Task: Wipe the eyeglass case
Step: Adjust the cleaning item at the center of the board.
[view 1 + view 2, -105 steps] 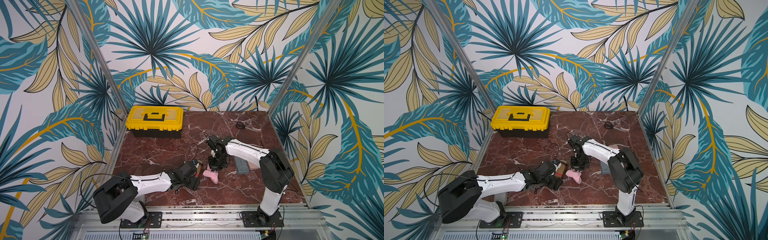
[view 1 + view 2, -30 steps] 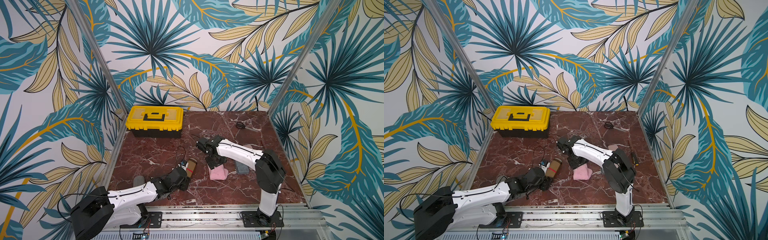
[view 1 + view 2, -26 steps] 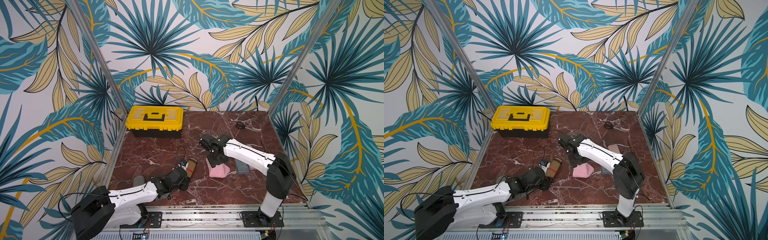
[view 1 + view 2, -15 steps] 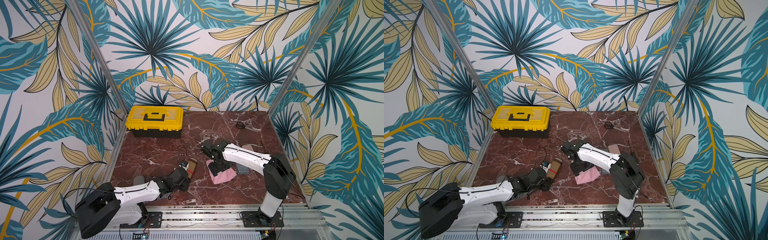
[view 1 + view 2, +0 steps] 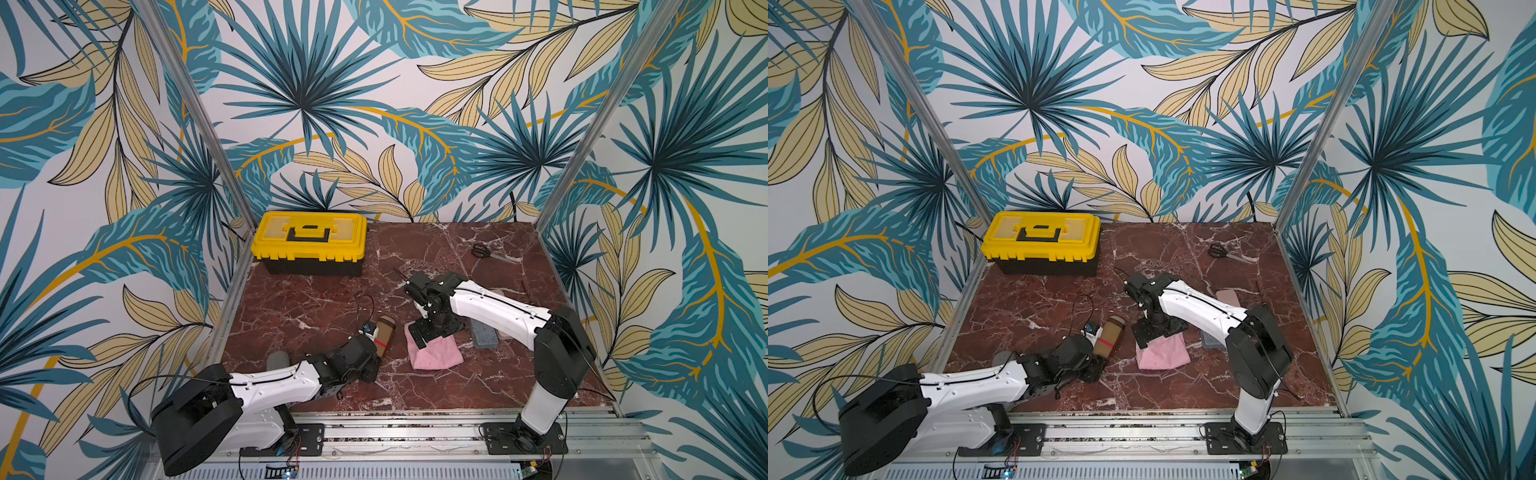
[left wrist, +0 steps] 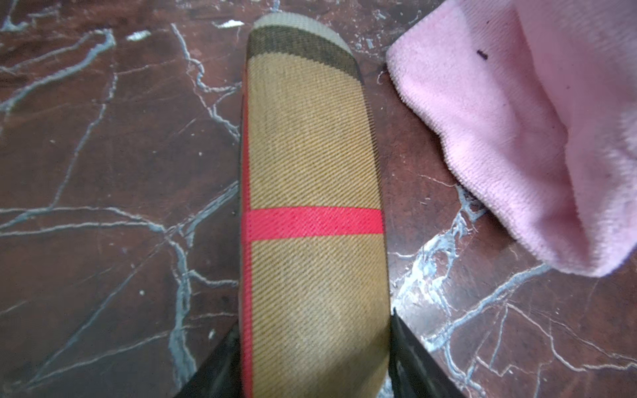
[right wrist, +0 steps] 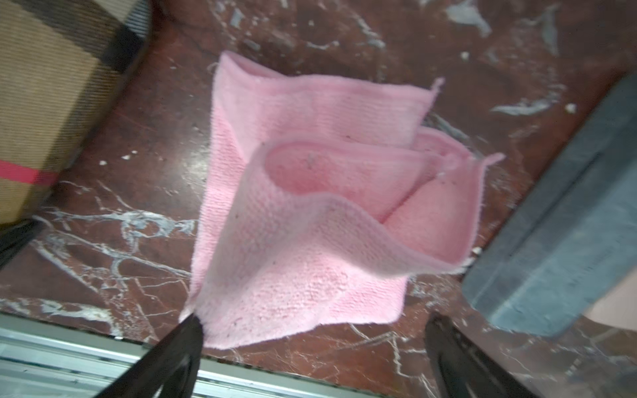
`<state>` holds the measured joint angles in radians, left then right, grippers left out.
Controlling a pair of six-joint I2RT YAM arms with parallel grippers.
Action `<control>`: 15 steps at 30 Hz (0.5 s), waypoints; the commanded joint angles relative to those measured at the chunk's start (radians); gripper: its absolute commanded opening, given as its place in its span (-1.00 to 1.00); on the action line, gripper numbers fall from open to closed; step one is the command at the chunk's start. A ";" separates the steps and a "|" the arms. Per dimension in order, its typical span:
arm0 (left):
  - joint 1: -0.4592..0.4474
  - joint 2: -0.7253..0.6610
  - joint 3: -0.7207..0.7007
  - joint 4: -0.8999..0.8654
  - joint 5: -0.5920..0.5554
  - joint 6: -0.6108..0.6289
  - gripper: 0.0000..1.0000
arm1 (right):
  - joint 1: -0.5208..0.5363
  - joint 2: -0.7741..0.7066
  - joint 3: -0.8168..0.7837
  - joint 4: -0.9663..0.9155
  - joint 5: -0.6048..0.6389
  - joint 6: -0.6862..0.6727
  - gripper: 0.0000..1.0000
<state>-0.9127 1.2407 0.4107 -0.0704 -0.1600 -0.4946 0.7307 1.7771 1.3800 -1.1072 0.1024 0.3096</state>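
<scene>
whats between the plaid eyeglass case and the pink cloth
Only a bare strip of marble table separates the eyeglass case from the pink cloth; the left wrist view shows it.

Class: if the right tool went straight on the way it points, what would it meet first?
Most likely the pink cloth, lying crumpled just ahead of the open right tool.

Rumpled pink cloth [image 7: 303, 220] between plaid case [image 7: 51, 86] and grey box [image 7: 568, 224].

Looking down from high above the front edge in both top views, far back, taking in the whole table [image 5: 316, 299] [image 5: 1025, 307]. Looking down from very close in both wrist views, sharing the eyeglass case [image 6: 310, 172] [image 7: 51, 86] and pink cloth [image 6: 499, 120] [image 7: 303, 224].
</scene>
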 commanded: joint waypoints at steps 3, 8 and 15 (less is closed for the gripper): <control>0.005 0.022 -0.002 0.045 0.012 0.018 -0.30 | -0.001 0.091 -0.002 -0.041 0.151 0.015 0.99; 0.005 0.021 0.011 0.017 0.018 0.023 -0.30 | -0.004 0.120 -0.014 0.119 -0.001 0.057 0.98; 0.007 -0.001 0.000 0.015 0.024 0.018 -0.30 | -0.038 0.191 -0.150 0.217 -0.205 0.128 0.78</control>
<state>-0.9100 1.2591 0.4110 -0.0593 -0.1455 -0.4835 0.7071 1.9278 1.2964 -0.9348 0.0097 0.3763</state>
